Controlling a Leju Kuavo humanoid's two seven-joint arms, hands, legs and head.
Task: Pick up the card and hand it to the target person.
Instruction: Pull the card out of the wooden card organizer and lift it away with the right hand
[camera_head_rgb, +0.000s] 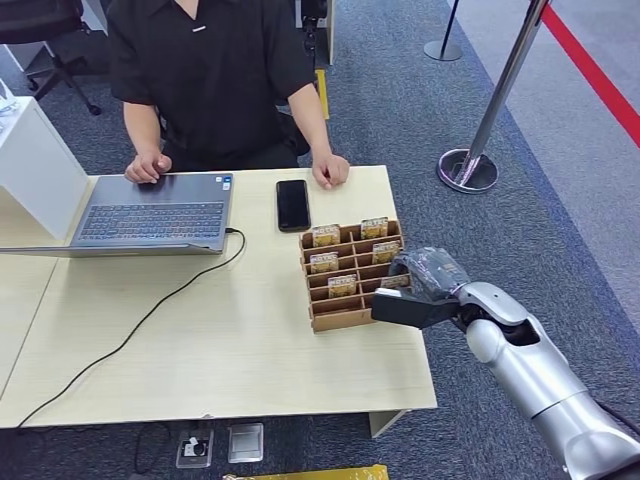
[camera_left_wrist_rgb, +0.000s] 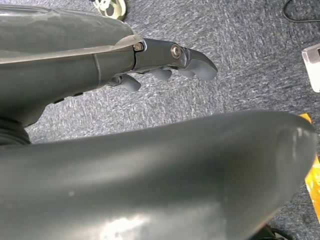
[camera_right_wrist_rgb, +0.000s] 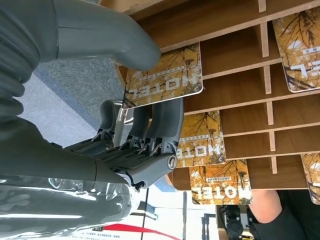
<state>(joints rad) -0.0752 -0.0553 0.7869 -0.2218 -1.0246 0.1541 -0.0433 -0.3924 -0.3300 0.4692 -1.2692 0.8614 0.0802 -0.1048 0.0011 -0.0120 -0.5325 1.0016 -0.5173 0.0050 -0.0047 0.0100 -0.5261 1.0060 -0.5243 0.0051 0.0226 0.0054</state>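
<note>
The right hand is at the near right corner of the wooden rack on the table — its thumb and fingers pinch a yellow hotel card that stands in a slot there. More cards stand in other slots. The left hand hangs over the carpet, fingers loosely curled, holding nothing. A person sits behind the table — at a laptop.

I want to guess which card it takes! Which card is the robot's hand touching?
The nearest card on the rack's right-hand side: the right hand has its thumb and fingers around it. The other cards sit untouched.
</note>
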